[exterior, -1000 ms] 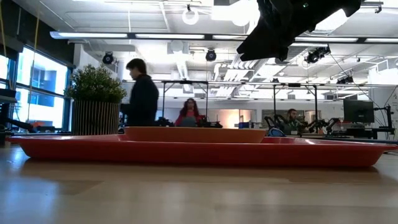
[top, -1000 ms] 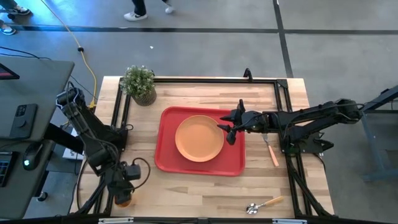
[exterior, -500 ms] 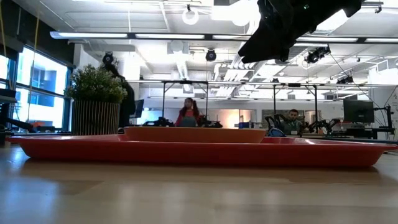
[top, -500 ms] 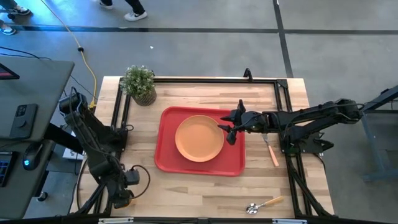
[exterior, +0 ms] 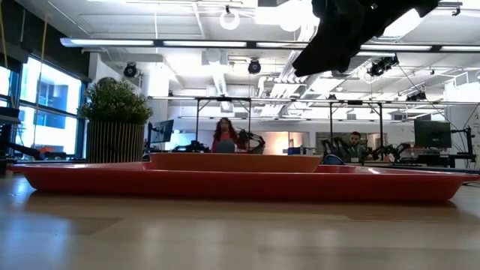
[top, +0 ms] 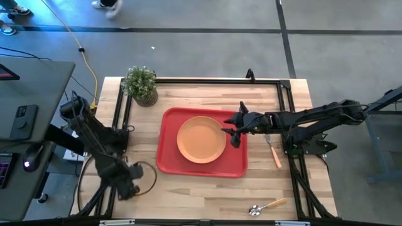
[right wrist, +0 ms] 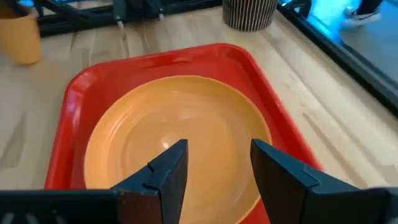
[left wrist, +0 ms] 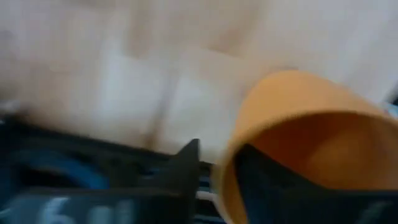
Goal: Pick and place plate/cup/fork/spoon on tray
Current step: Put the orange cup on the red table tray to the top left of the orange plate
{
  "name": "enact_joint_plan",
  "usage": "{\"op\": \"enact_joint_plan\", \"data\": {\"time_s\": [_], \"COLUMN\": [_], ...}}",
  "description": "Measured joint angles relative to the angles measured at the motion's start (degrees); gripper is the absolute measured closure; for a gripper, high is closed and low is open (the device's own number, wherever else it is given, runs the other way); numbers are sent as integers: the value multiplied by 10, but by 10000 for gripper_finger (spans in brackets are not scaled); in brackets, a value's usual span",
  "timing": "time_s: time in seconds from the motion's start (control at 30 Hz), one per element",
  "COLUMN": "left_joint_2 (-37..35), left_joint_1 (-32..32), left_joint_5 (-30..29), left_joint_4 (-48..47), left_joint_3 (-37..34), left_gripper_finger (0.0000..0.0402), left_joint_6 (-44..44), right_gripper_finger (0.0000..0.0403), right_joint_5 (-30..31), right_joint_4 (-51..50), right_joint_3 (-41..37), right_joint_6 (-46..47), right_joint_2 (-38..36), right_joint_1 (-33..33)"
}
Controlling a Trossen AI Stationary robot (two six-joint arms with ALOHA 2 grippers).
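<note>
We see the red tray point(top: 202, 143) lying near the middle of the wooden worktop point(top: 188, 194), with the orange plate point(top: 201, 139) resting flat inside it, toward the tray's far half as the high view shows it.

The right claw point(top: 231, 130) hovers over the tray's right edge, just beside the plate's rim. In the right wrist view its two dark fingers point(right wrist: 166, 167) stand apart with nothing between them, the plate point(right wrist: 177, 134) and tray point(right wrist: 81, 81) lying below them.

The left claw point(top: 129, 186) sits low at the near left corner of the worktop, by the black frame rail. The left wrist view shows the orange cup point(left wrist: 305, 140) tilted, with one dark finger point(left wrist: 183, 165) outside its wall and another inside its mouth (so the claw grips the cup by its rim). The right wrist view also catches the cup point(right wrist: 18, 37) at the far corner, well apart from the tray.

The fork point(top: 273, 150) lies on the worktop to the right of the tray, under the right arm. The spoon point(top: 266, 206) lies near the front right edge, well apart from the tray. A potted plant point(top: 141, 85) stands at the far left corner.
</note>
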Motion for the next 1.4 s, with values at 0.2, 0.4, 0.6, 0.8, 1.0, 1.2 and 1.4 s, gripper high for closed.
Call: {"op": "enact_joint_plan", "data": {"time_s": [0.2,0.4,0.6,0.8,1.0,1.2,1.4], "left_joint_2": [-45,-101,-101,-41,32,100,123], "left_joint_1": [110,269,517,725,819,833,831], "left_joint_5": [-43,-160,-242,-171,-137,-86,-66], "left_joint_4": [-110,-225,-169,-30,-30,-28,-29], "left_joint_3": [29,117,145,145,151,158,158], "left_gripper_finger": [388,397,398,399,400,394,386], "left_joint_6": [117,283,474,574,622,646,657], "right_gripper_finger": [235,235,235,235,235,235,235], "right_joint_5": [28,71,155,177,152,151,124], "right_joint_4": [-127,-248,-305,-354,-471,-486,-518], "right_joint_3": [54,95,86,31,4,-13,-14], "right_joint_6": [-9,-12,7,109,258,325,346], "right_joint_2": [-8,-14,-45,-82,-123,-148,-149], "right_joint_1": [-12,-15,-15,-15,4,24,31]}}
